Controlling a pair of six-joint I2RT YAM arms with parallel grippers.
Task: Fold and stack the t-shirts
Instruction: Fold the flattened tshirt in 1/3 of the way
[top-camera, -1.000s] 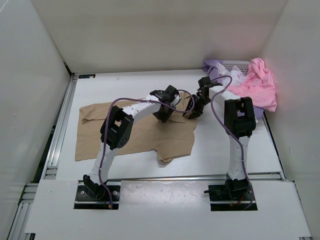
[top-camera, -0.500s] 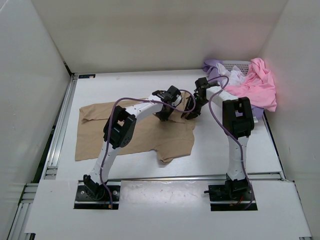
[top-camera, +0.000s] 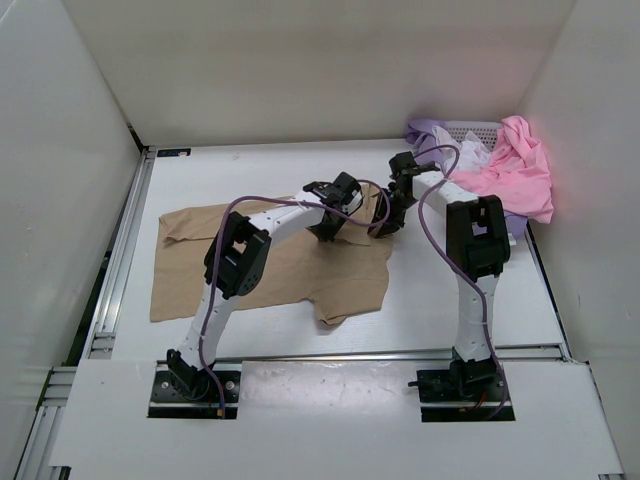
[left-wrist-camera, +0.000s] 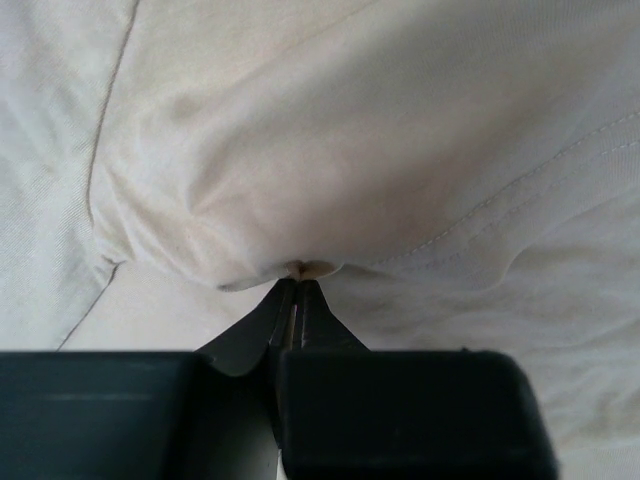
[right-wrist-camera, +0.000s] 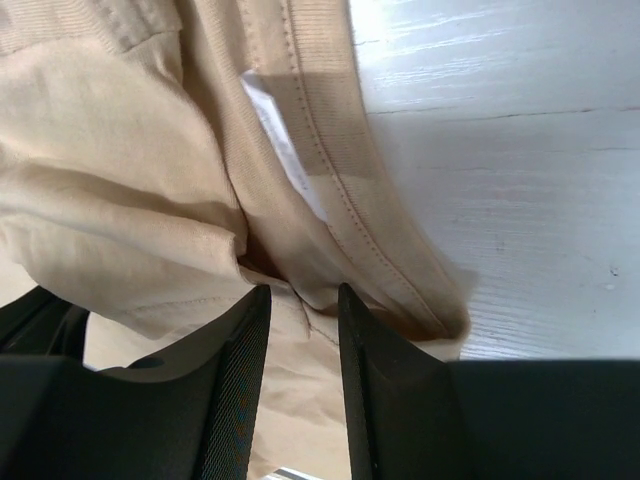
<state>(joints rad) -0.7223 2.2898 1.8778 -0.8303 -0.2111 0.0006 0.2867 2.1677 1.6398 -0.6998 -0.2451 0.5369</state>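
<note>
Because both hands work close together at the collar end of the tan shirt (top-camera: 270, 265), which lies spread on the counter (top-camera: 250, 170), the likeliest trouble is an uneven pull. The left hand (left-wrist-camera: 298, 285) is clamped tight on a small pinch of cloth, perhaps only one layer. If it lifts, I judge the lower layer may lag and the shirt would twist rather than fold. The right hand (right-wrist-camera: 303, 295) has its fingers a little apart, with cloth beside the collar (right-wrist-camera: 335, 190) and its label (right-wrist-camera: 285, 150) bunched in the gap; whether it truly grips I cannot tell. Should it slip, one side would drop and the fold would go crooked. The hands are also near enough that a careless swing might knock them together. The pink shirt (top-camera: 515, 165), white shirt (top-camera: 470, 150) and purple shirt (top-camera: 425, 130) lie heaped in the basket (top-camera: 470, 128) at the far right corner. The pink one droops over its rim, where a wide sweep of the right arm could snag it.
</note>
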